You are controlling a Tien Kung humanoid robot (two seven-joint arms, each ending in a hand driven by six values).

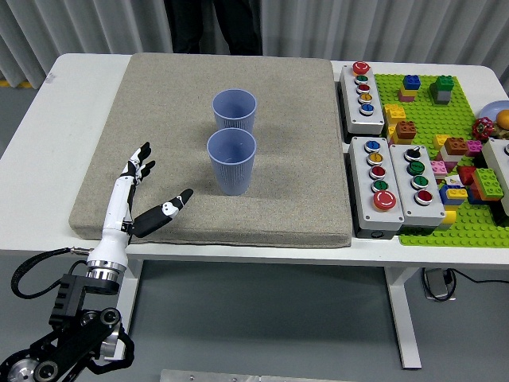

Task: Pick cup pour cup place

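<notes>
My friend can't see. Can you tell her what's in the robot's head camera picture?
The robot's left hand, fingers spread, hovers over the grey mat near two upright blue plastic cups, holding nothing. Grey button boxes and a green brick board sit at right; a person stands behind the white table.

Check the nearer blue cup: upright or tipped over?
Upright. The nearer blue cup stands on the grey mat, open rim facing up, untouched by the left hand.

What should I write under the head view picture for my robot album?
Robot's left hand open, reaching over a grey mat toward the nearer blue cup.
</notes>
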